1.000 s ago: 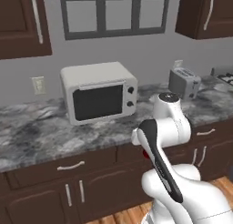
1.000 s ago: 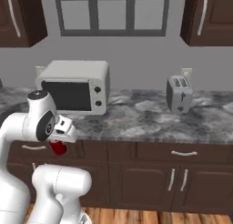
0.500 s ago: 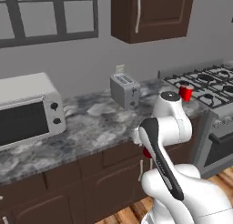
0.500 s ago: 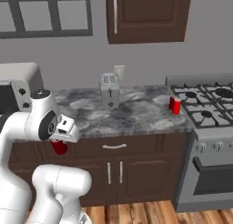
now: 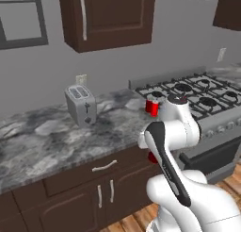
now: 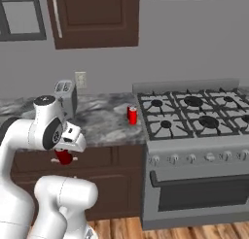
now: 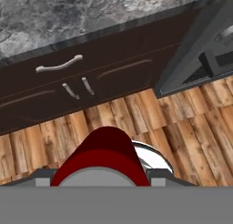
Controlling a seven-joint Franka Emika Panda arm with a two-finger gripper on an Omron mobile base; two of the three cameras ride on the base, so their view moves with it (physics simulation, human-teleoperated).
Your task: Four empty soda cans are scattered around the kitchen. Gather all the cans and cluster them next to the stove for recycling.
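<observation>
The claw (image 6: pixel 65 155) hangs low in front of the dark cabinets, closed around 1 red soda can (image 6: pixel 63 157). A 2nd can (image 6: pixel 132 115) stands upright on the grey marbled tabletop (image 6: pixel 104 121), just beside the stove's (image 6: pixel 197 136) left edge. A toaster (image 6: pixel 65 96) sits farther left near the wall, partly behind the white arm.

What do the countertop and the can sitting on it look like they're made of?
The countertop looks like polished stone, perhaps granite or marble: mottled grey with white veining. The can on the counter beside the stove looks like painted metal, probably aluminium: plain red wall, silvery top.
</observation>
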